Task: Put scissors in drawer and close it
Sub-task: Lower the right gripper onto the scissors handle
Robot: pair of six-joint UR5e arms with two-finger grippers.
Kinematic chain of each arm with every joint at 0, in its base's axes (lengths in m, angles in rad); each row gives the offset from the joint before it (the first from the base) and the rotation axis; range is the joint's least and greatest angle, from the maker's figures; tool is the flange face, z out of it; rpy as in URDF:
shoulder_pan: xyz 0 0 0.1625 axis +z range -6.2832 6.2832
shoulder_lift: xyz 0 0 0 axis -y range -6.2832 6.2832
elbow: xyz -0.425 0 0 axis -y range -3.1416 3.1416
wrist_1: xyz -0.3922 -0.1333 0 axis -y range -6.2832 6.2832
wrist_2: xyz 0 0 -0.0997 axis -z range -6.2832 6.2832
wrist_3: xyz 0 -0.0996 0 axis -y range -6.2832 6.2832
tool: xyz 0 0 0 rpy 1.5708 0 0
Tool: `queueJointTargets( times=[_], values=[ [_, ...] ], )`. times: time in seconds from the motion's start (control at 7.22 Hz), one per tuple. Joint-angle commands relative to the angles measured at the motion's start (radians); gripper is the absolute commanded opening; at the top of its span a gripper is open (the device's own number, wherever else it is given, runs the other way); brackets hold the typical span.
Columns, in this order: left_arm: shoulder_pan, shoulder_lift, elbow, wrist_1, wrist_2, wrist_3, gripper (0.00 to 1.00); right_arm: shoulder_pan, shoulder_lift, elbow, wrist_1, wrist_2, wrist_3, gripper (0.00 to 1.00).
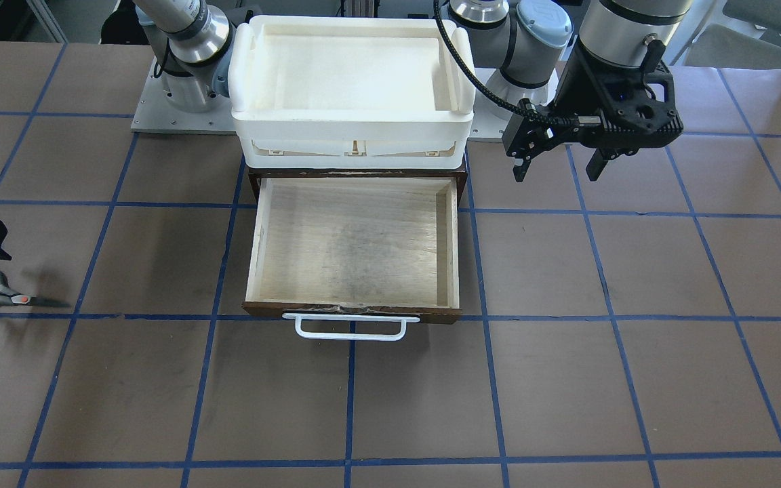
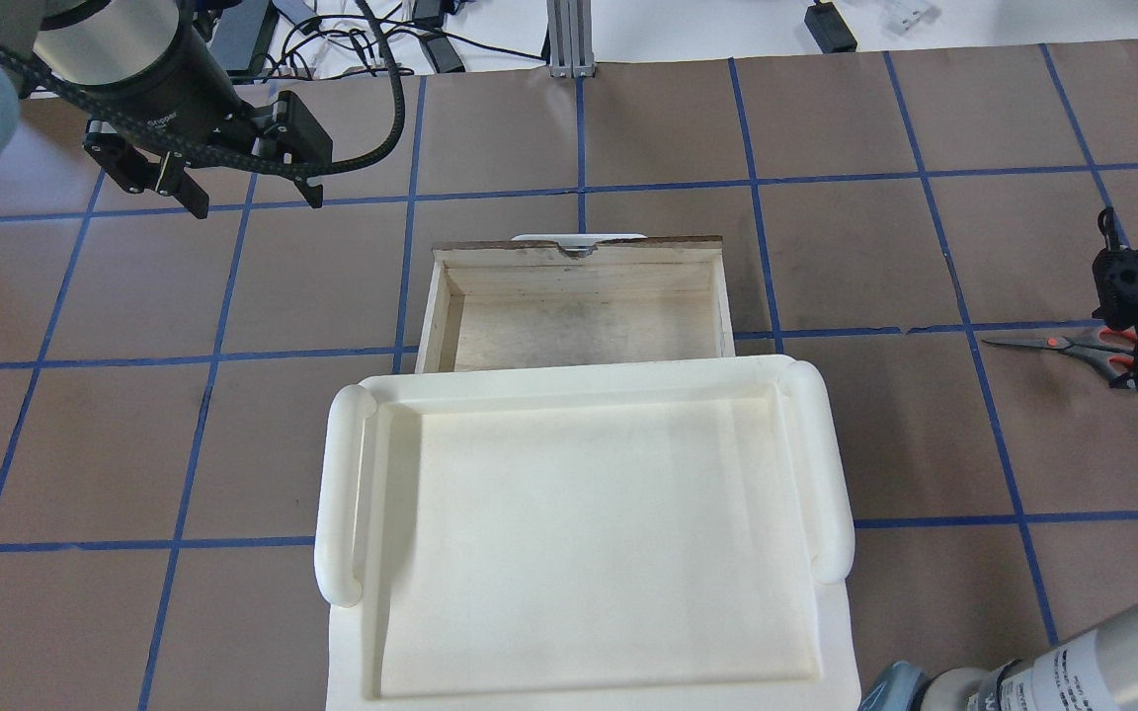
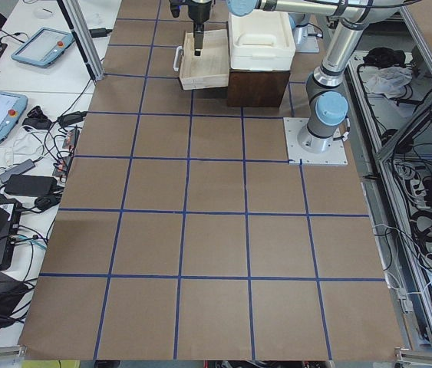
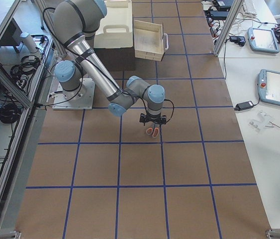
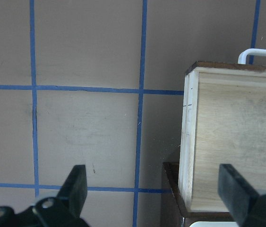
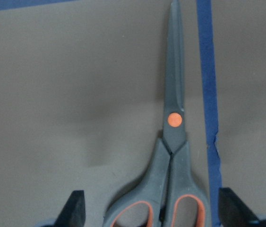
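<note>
Grey-handled, orange-lined small scissors [image 6: 173,142] with dark metal blades appear to lie flat on the brown-paper counter [image 1: 634,379] with its blue tape grid. They are far out on the robot's right, well apart from the shallow wooden drawer [image 1: 356,244], which stands pulled out and bare beneath the white plastic tray [image 1: 353,74]. The right fingers [image 6: 73,210] are spread wide and hang over the handle loops, one on each side. As far as the wrist view shows they touch neither loop, so they hold nothing yet. The left fingers [image 5: 78,189] are just as wide and empty, hovering beside the drawer's side wall. The step in hand looks like the pick-up. To do it well, the right arm should come straight down until its tips nearly meet the counter, since the handles sit low and a shallow pinch would likely slip off. Closing across both loops close to where they join should keep the blades shut and stop the pair swivelling. The blades already point toward the drawer, so the carry across probably needs little turning. Lowering the pair inside the plywood walls before letting go would keep it from bouncing out.
</note>
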Motion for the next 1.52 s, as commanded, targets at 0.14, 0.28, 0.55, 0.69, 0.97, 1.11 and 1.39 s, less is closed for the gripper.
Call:
queueJointTargets(
  times=[0.14,0.28,0.55,0.69,0.97,1.11,1.39],
  values=[
    [0.0,0.0,-0.001,0.0,0.0,0.0,1.0,0.015,0.0,0.01,-0.025,-0.002,0.025,1.0],
    [0.0,0.0,-0.001,0.0,0.0,0.0,1.0,0.029,0.001,0.01,-0.025,-0.001,0.026,1.0],
    [0.0,0.0,0.001,0.0,0.0,0.0,1.0,0.029,0.029,-0.002,-0.041,-0.001,0.016,1.0],
    [0.0,0.0,-0.001,0.0,0.0,0.0,1.0,0.029,0.03,-0.004,-0.04,0.001,0.016,1.0],
    [0.0,0.0,0.001,0.0,0.0,0.0,1.0,0.029,0.036,-0.004,-0.04,0.004,0.003,1.0],
    [-0.001,0.0,-0.001,0.0,0.002,0.0,1.0,0.029,0.036,0.001,-0.04,0.016,0.003,0.99],
    [0.0,0.0,-0.001,-0.002,0.0,0.0,1.0,0.029,0.038,0.002,-0.04,0.021,0.002,0.9]
  ],
)
